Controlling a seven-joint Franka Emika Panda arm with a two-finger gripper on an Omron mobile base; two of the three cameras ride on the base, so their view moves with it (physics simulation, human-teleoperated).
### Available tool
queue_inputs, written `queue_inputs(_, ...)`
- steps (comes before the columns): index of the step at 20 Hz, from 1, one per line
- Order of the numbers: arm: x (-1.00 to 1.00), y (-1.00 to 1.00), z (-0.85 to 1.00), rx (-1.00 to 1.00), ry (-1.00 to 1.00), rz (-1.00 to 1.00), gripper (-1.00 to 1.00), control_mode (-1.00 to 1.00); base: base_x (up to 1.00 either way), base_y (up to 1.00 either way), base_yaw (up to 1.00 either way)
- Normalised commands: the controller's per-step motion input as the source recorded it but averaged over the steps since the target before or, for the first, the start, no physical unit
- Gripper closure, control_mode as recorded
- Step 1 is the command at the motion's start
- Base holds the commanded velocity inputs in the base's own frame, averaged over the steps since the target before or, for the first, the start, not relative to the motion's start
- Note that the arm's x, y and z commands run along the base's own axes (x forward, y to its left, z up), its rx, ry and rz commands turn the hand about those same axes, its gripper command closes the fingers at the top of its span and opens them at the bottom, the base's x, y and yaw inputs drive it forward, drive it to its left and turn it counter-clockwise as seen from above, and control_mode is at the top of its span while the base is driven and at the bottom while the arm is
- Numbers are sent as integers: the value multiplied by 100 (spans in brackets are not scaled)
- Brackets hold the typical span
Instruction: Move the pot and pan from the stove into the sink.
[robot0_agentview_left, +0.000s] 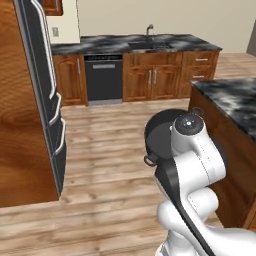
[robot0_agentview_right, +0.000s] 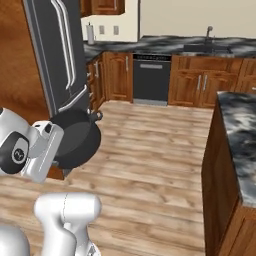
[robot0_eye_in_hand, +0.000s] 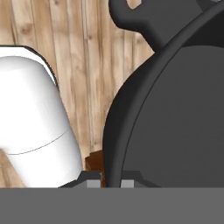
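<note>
Up close in the hand view, the gripper (robot0_eye_in_hand: 106, 181) is clamped tight on the rim of the pot (robot0_eye_in_hand: 175, 113), one fingertip on each side of the thin wall, and one of the pot's loop handles sits at the top of that view.

From the left base view the pot (robot0_agentview_left: 159, 132) hangs in the air above the wooden floor (robot0_agentview_left: 110, 150), tipped on its side, with a small loop handle poking out at its lower left edge and the white arm in front of it. It is carried well away from the island counter (robot0_agentview_left: 230, 100). In the right base view the pot (robot0_agentview_right: 77, 137) shows its dark round body at the end of the arm, near the tall dark fridge (robot0_agentview_right: 55, 55).

Far across the floor, on the back counter, sits the sink (robot0_agentview_left: 150, 46) with its slim faucet (robot0_agentview_left: 149, 29), and the dishwasher (robot0_agentview_left: 104, 77) stands under that counter's left part. The sink (robot0_agentview_right: 207, 49) is well apart from the pot.
</note>
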Motion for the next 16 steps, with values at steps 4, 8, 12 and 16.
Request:
queue_inputs(4,0,0,0,0,0,0,100,100,74,27,-2)
queue_inputs(8,0,0,0,0,0,0,100,100,76,24,-2)
queue_inputs(12,0,0,0,0,0,0,100,100,80,21,-2)
queue_inputs(16,0,0,0,0,0,0,100,100,82,20,-2)
